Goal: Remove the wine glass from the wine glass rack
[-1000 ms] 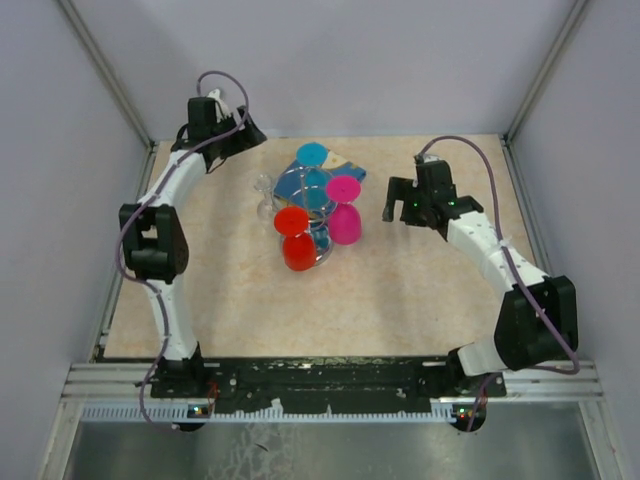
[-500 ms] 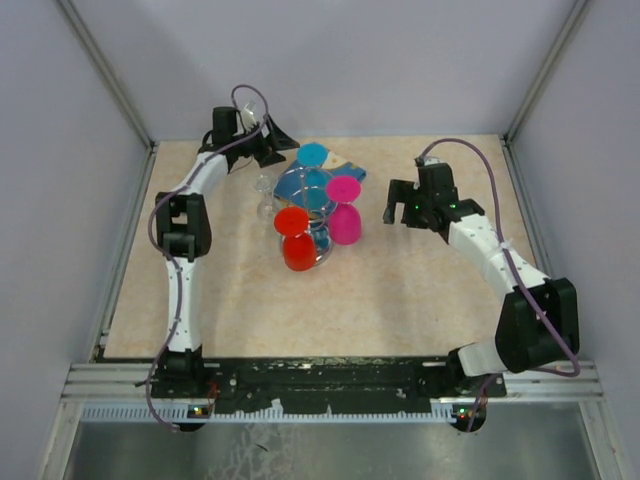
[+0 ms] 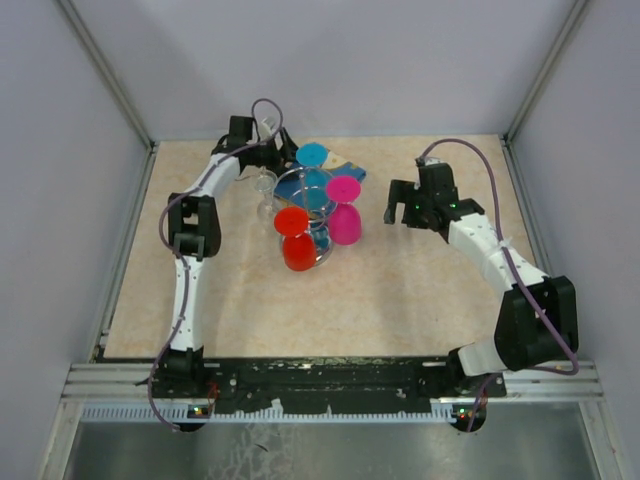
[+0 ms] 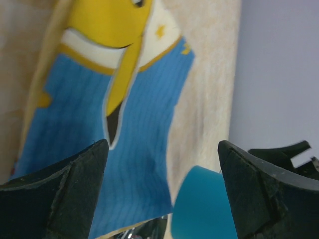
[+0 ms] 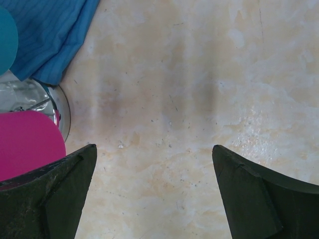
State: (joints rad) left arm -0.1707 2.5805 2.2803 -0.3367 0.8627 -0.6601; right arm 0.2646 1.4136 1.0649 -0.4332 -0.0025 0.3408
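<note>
Beige table (image 3: 230,290) carries the rack (image 3: 318,235) at centre, with red glass (image 3: 292,222), pink glass (image 3: 343,189), teal glass (image 3: 312,154) and clear glass (image 3: 264,185) on it; left gripper (image 3: 283,155), jaws wide and empty, hovers just beside the teal glass; right gripper (image 3: 393,203), likewise wide and empty, stands right of the rack.

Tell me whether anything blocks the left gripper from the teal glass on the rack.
Nothing visible does. The left gripper is open and the teal glass sits right at its fingertips, with no object between them. The blue cloth lies beyond.
</note>
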